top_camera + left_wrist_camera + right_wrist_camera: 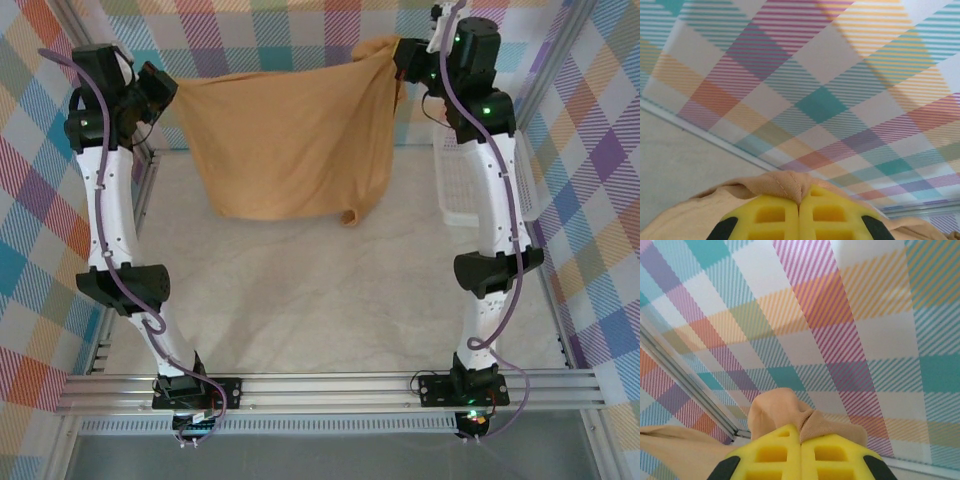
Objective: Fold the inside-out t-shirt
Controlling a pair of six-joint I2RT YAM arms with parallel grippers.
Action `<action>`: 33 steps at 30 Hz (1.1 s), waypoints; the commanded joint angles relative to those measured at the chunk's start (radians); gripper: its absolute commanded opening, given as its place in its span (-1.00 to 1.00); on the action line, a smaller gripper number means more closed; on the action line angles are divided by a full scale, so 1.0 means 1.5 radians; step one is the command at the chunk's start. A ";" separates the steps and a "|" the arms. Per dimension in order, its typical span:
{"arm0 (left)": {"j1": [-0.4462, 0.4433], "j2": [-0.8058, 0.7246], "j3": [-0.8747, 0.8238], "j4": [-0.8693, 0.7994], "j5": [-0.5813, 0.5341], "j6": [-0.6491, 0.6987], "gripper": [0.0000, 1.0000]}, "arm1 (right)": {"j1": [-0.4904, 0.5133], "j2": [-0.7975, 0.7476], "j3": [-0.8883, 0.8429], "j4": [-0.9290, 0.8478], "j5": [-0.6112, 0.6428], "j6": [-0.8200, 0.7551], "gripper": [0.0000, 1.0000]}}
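spreading step: left claw [168, 96], 10 o'clock, and right claw [402, 58], 1 o'clock, clamp the inside-out t-shirt [285, 140] aloft; next, lower it flat onto worktop [330, 300].

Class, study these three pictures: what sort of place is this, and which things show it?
Probably a robot test cell: white left arm and right arm bolted to an aluminium rail, plaid screens around a pale table, and a tan cloth t-shirt hung between them.
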 commanded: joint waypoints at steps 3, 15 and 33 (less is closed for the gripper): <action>0.025 -0.070 -0.038 0.034 0.060 0.046 -1.00 | -0.007 -0.073 -0.081 0.015 -0.075 -0.028 -1.00; 0.017 -0.571 -1.068 0.246 -0.013 -0.015 -1.00 | 0.073 -0.504 -1.191 0.391 -0.073 0.118 -1.00; 0.006 -0.622 -1.152 0.090 -0.168 -0.042 -0.20 | 0.112 -0.587 -1.348 0.225 0.063 0.200 0.15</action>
